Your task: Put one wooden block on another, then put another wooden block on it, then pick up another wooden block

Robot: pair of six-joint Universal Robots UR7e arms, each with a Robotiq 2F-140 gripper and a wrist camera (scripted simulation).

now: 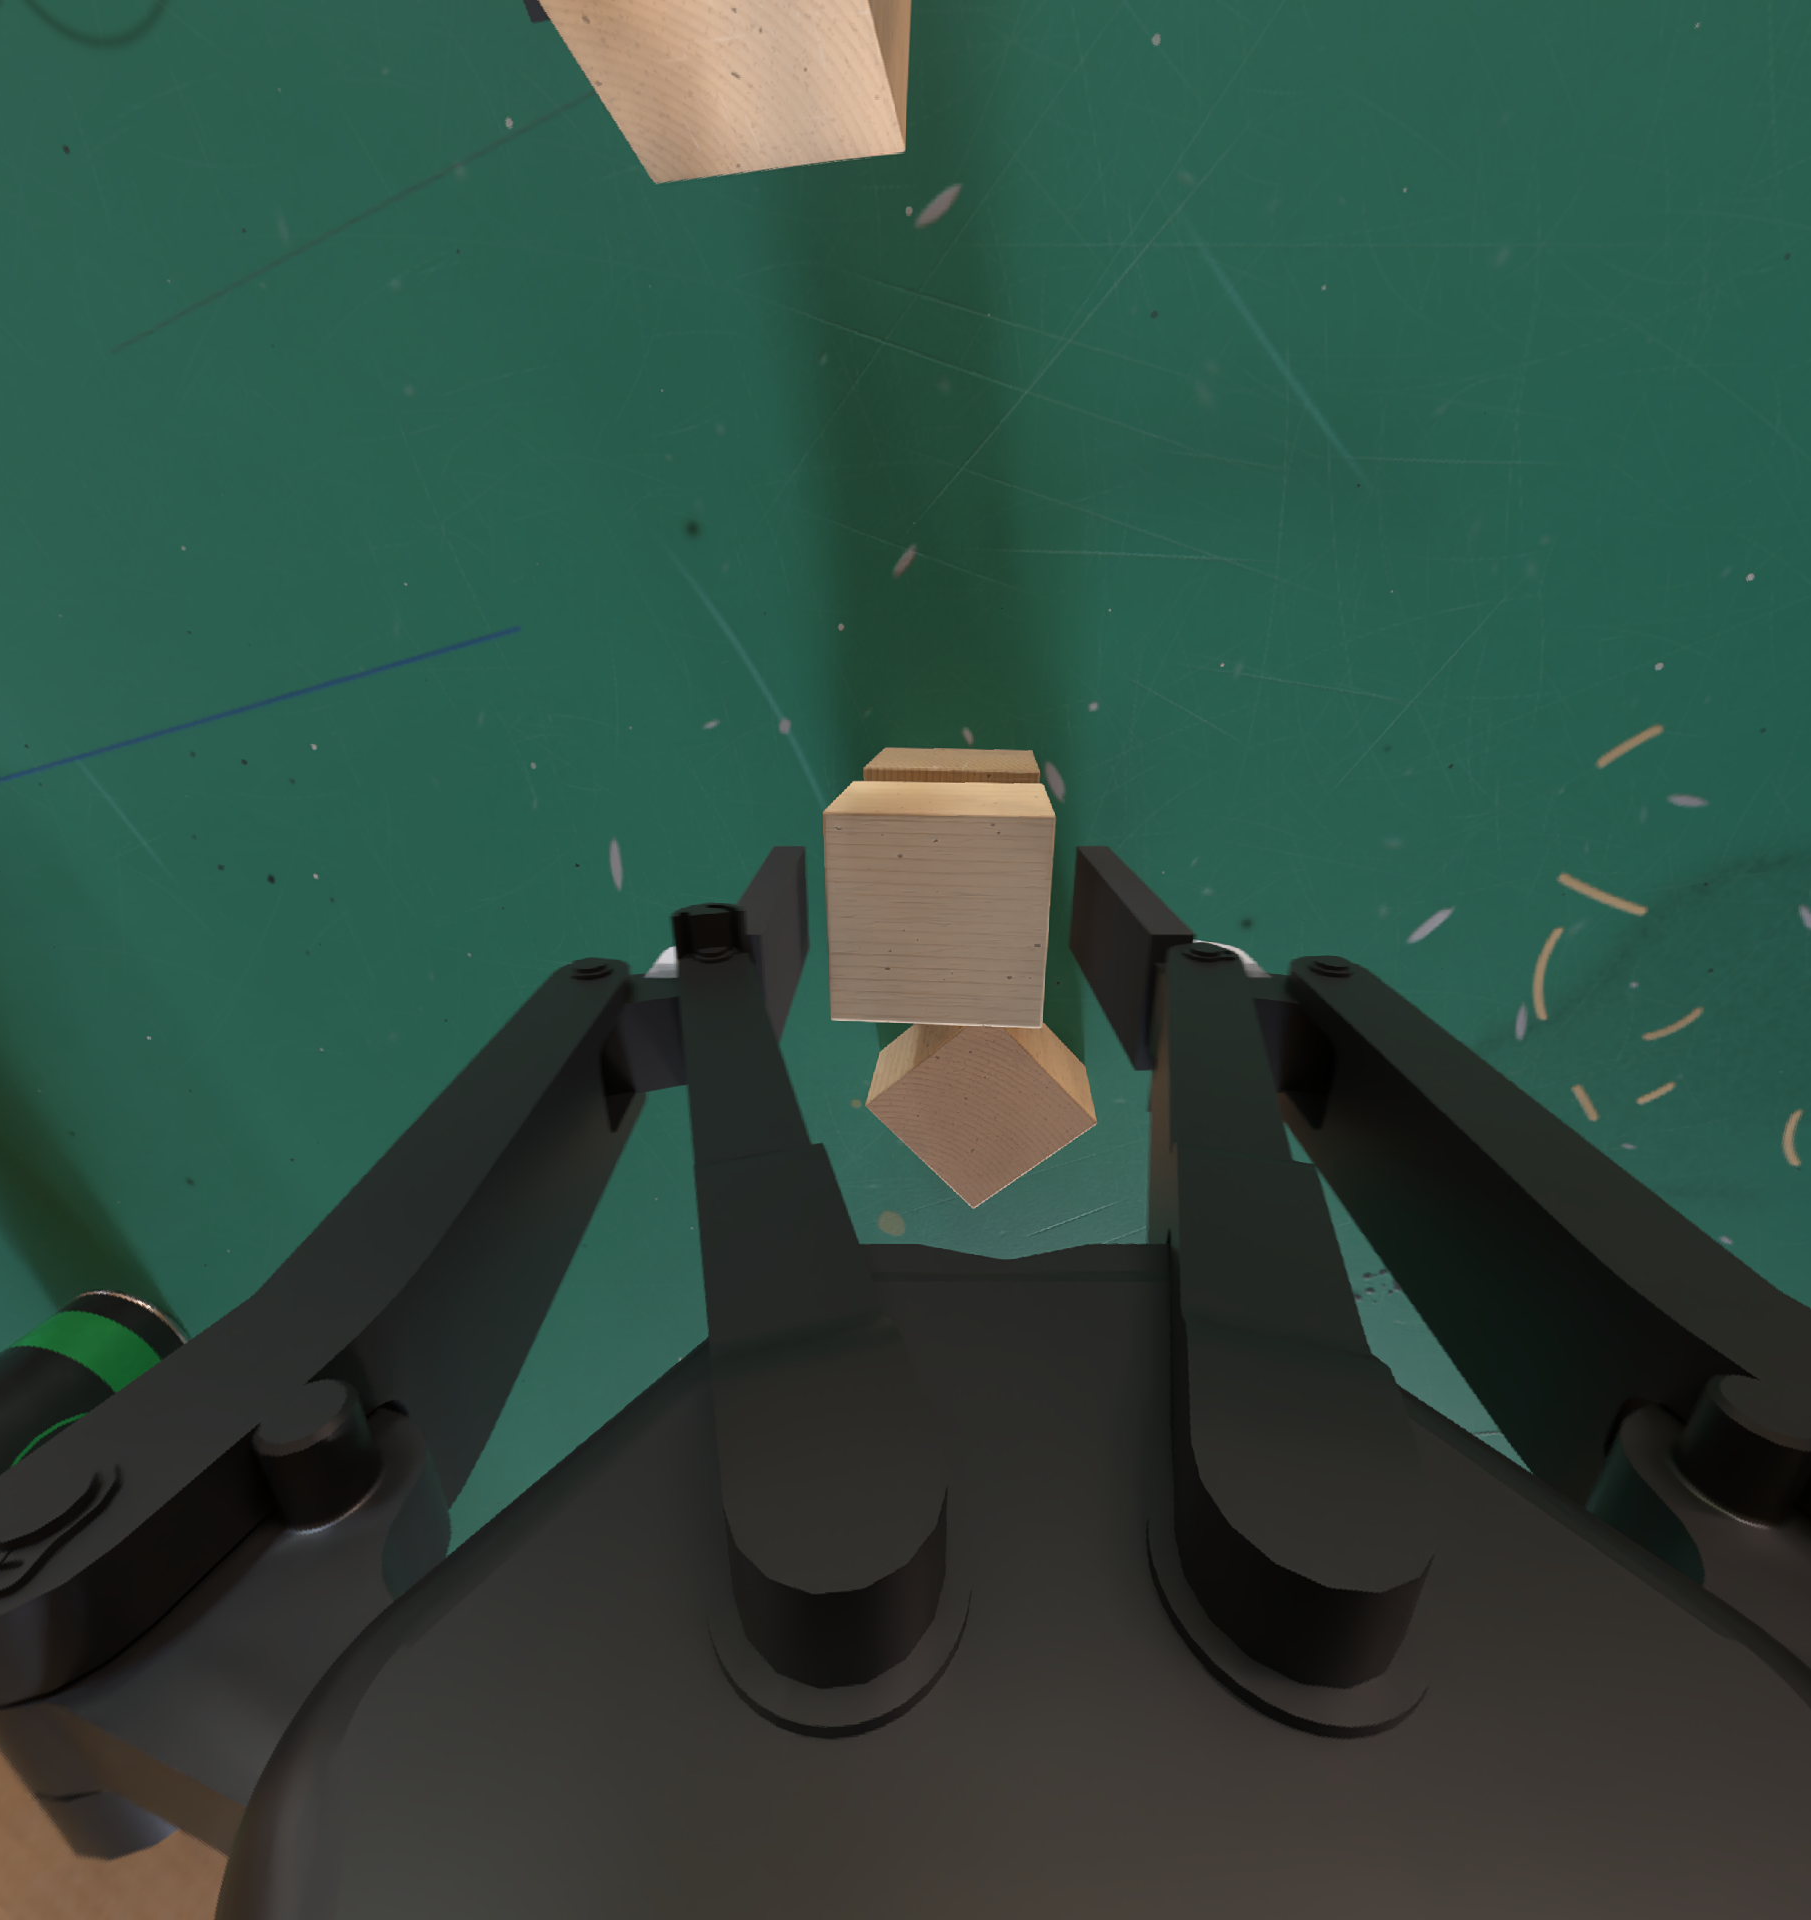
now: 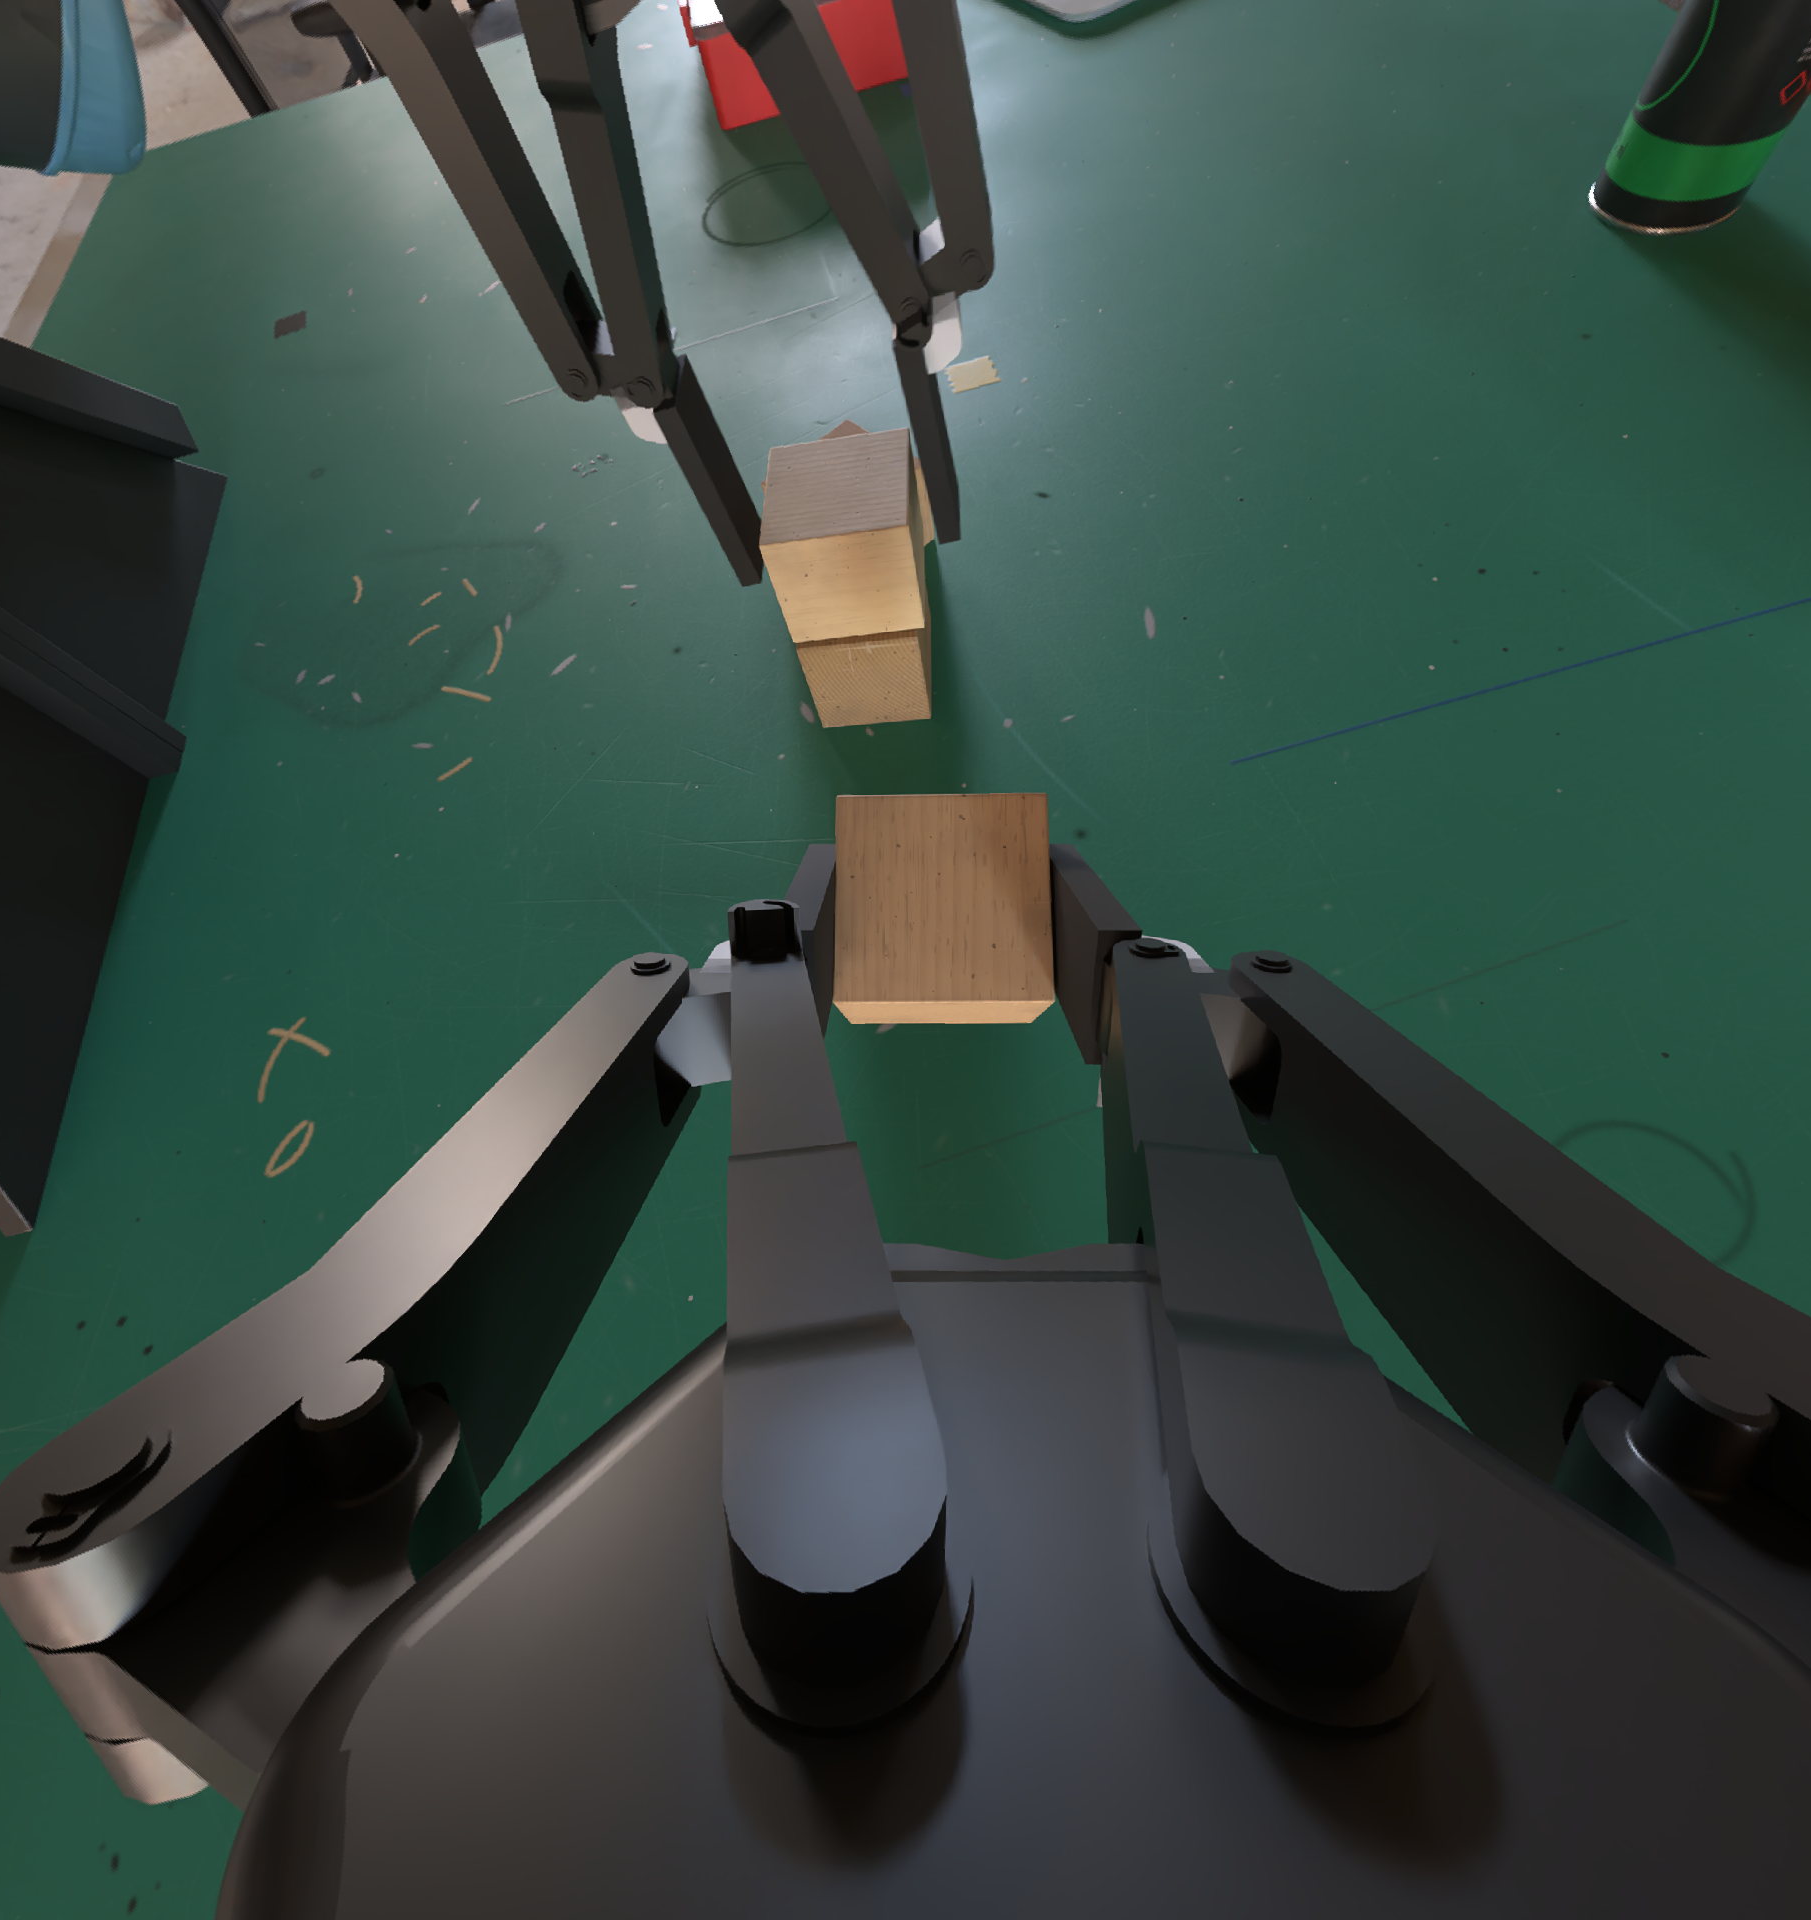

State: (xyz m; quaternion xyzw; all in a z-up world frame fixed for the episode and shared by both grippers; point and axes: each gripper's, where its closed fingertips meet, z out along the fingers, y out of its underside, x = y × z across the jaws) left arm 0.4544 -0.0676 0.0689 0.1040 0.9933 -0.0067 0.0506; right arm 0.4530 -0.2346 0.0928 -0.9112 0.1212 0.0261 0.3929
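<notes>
In the left wrist view my left gripper [image 1: 939, 864] is open and straddles the top wooden block [image 1: 937, 904] of a two-block stack, with a thin gap at each pad. The lower block [image 1: 951, 767] peeks out beneath. A third, turned block [image 1: 984, 1117] lies on the green mat touching or just beside the stack. In the right wrist view my right gripper [image 2: 942, 875] is shut on a fourth wooden block [image 2: 940, 904], held above the mat near the stack [image 2: 859, 623]. That held block also shows in the left wrist view [image 1: 755, 83]. The left gripper [image 2: 849, 551] shows around the stack's top.
A black and green cylinder [image 2: 1701, 114] stands at the far right, and it also shows in the left wrist view [image 1: 59, 1361]. A red box [image 2: 766, 83] lies beyond the left gripper. A dark grey structure [image 2: 49, 675] borders the mat [image 2: 1400, 727] on the left.
</notes>
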